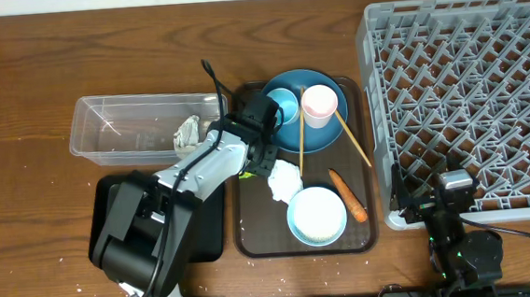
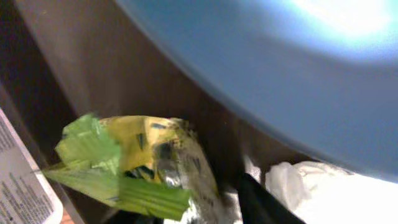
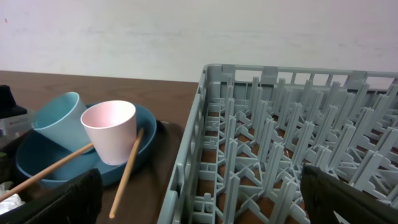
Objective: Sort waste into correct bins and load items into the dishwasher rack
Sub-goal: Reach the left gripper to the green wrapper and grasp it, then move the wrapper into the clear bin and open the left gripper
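We cannot tell whether our left claw [image 1: 258,160] grips the bin-bound wrapper [image 2: 134,165] at the plate's [image 1: 325,130] seven o'clock.

A robotics lab staged as a kitchen. A brown wooden bench [image 1: 19,109] by a bare white wall [image 3: 186,31] bears a large grey plastic lattice dishwasher rack [image 1: 465,60] and a brown rectangular serving tray [image 1: 256,226]. A left robot arm [image 1: 196,170] and a right robot arm [image 1: 461,247] stand at its front edge.

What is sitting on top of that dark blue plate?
A light blue cup and a pale pink cup stand on the plate, and two chopsticks lean across its rim. The left arm covers its near-left edge.
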`<state>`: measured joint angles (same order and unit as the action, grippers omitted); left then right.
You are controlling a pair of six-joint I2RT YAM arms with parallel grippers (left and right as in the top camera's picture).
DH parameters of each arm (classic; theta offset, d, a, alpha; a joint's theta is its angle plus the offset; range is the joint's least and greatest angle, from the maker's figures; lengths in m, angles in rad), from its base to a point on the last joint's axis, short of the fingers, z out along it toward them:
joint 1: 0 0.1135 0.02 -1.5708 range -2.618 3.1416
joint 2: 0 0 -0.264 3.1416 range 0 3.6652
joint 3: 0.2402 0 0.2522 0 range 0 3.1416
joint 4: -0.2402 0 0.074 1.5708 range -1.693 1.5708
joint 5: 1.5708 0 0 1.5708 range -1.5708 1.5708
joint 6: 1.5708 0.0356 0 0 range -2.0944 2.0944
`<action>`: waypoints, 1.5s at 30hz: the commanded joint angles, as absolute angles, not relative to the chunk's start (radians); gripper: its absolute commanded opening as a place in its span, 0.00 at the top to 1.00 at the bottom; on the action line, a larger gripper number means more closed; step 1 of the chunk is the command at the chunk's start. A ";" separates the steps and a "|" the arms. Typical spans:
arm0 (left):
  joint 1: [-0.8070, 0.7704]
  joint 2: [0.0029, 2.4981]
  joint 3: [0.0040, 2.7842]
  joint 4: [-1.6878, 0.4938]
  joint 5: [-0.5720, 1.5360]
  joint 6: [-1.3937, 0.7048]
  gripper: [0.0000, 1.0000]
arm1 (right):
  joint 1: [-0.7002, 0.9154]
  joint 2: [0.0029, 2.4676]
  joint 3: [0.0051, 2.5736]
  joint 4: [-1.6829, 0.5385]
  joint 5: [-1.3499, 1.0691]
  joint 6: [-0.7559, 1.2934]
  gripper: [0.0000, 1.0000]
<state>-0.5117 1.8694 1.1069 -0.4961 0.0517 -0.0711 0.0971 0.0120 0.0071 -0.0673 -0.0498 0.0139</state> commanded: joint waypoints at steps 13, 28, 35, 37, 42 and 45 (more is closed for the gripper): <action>-0.512 1.848 1.110 -0.528 0.070 -0.065 0.94 | 0.091 0.007 0.006 -0.071 -0.049 0.006 0.01; -0.512 1.625 1.110 -0.579 0.059 -0.091 0.94 | 0.091 0.007 0.006 -0.071 -0.049 0.006 0.01; -0.507 1.497 1.110 -0.559 -0.081 -0.116 0.94 | 0.091 0.007 0.006 -0.071 -0.049 0.006 0.01; -0.496 1.473 1.110 -0.553 -0.158 -0.154 0.94 | 0.091 0.007 0.006 -0.071 -0.049 0.006 0.01; -0.434 1.473 1.109 -0.519 -0.234 -0.190 0.93 | 0.091 0.007 0.006 -0.071 -0.049 0.006 0.01; -0.375 1.490 1.109 -0.499 -0.234 -0.206 0.91 | 0.091 0.007 0.006 -0.071 -0.049 0.006 0.01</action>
